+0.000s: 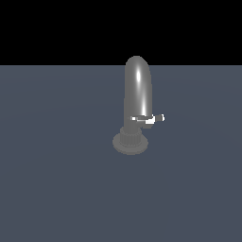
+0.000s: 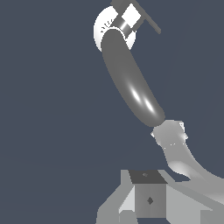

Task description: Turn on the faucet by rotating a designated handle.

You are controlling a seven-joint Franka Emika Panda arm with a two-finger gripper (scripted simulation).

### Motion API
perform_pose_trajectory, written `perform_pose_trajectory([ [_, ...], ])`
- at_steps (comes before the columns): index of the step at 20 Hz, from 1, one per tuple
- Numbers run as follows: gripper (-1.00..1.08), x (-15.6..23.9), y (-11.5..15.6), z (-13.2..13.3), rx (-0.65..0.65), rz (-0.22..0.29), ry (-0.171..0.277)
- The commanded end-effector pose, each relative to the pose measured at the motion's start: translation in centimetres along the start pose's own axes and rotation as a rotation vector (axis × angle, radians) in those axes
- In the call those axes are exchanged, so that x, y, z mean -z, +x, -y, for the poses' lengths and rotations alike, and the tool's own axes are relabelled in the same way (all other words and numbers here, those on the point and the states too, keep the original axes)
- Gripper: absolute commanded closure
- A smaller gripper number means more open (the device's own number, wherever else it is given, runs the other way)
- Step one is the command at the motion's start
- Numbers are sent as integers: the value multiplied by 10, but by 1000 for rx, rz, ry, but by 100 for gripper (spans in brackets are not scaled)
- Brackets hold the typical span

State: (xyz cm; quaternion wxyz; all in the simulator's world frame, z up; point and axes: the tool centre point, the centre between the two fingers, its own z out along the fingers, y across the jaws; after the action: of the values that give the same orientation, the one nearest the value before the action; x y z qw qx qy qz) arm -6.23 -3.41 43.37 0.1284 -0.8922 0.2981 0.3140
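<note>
Where the flat grey floor (image 1: 56,189) stretches under a black backdrop, the faucet (image 1: 137,90) stands upright near the middle of the exterior view, its long axis vertical from the round disc base through the ribbed collar to the rounded arched top. Low on the faucet, just above the collar, a narrow bright band rings the spout, and from it the handle (image 1: 154,118) sticks out sideways, its long axis roughly level and its bright tip pointing toward the exterior view's right. No arm shows in that view. In the wrist view the faucet (image 2: 131,81) runs as a slanted grey tube from its pale base, with the handle (image 2: 140,17) beside that base. Pale gripper (image 2: 148,199) parts fill the frame's edge; whether the fingers are spread or closed cannot be told.
</note>
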Motion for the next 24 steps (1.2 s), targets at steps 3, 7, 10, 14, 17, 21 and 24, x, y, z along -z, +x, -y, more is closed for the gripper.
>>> perform_pose_trajectory([
  [3, 108, -2, 27, 2, -78, 93, 36],
  [7, 108, -5, 53, 3, -151, 180, 71],
  [10, 108, -10, 73, 2, -209, 249, 98],
  [14, 108, -18, 98, -1, -287, 341, 136],
  [17, 108, -25, 116, -4, -343, 408, 162],
  [21, 108, -36, 138, -9, -415, 493, 197],
  [24, 108, -46, 153, -13, -469, 557, 223],
])
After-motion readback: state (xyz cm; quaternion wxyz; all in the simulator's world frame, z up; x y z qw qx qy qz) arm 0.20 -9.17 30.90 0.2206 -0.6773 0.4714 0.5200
